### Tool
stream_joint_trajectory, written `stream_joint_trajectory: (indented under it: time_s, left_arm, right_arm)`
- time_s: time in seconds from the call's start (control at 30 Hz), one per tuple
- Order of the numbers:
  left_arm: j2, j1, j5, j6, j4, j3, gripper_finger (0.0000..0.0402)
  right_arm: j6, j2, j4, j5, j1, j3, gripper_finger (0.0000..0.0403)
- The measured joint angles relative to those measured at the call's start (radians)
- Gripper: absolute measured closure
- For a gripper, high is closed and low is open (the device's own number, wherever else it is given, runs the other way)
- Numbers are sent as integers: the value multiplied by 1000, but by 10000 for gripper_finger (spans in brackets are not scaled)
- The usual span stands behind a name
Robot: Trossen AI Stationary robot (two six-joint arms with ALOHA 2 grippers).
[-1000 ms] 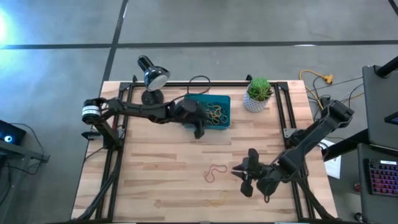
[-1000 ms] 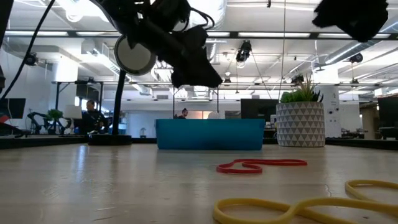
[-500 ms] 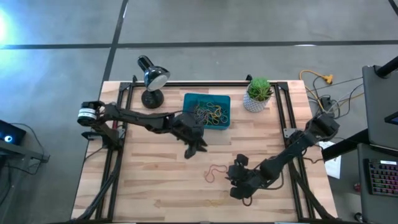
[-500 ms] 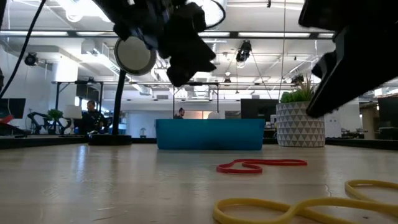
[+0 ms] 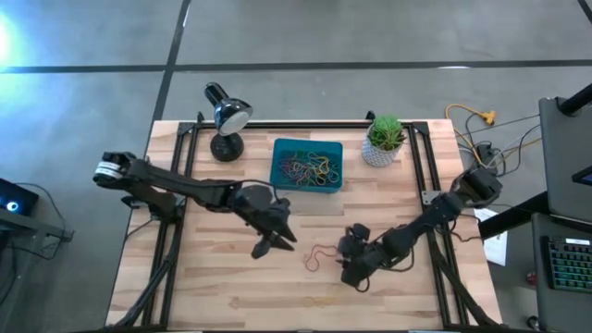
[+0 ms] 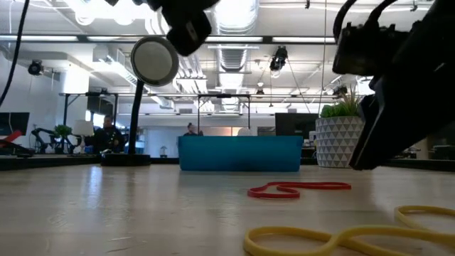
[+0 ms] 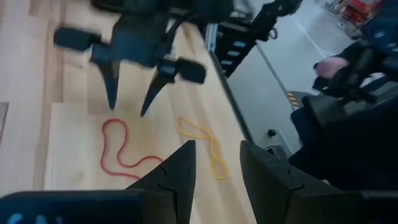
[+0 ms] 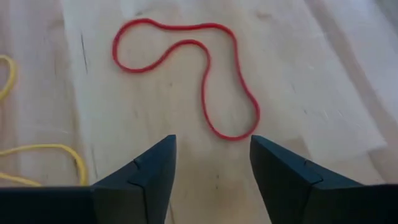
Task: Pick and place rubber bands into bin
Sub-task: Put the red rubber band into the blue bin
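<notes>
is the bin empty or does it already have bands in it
Not empty. The high view shows a tangle of coloured rubber bands inside the bin; one red band and one yellow band lie out on the table.

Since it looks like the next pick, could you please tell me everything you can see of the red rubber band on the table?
The red rubber band is a thin, elastic-looking loop, lying slack and flat on the wooden table in a bent, winding shape. It lies in front of the bin, apart from the yellow band. Nothing touches it; the open right gripper is just short of it.
</notes>
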Motion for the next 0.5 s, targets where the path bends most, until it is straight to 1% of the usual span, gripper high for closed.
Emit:
stream_joint_trajectory:
  time_s: [0.1,0.23,0.33,0.5]
  left_arm:
    - [-46,-10,-1,-4,-16,0,292]
    - [-107,-12,-1,-61,-61,-14,292]
    - [-142,-17,-2,-87,-131,-15,292]
    - [-177,-35,-1,-127,-196,-16,292]
  right_arm:
    - [-28,0,48,-36,-18,-30,209]
    - [-34,0,62,-45,-37,-47,209]
    - [-55,1,66,-52,-48,-51,208]
    - [-104,42,97,-69,-59,-49,209]
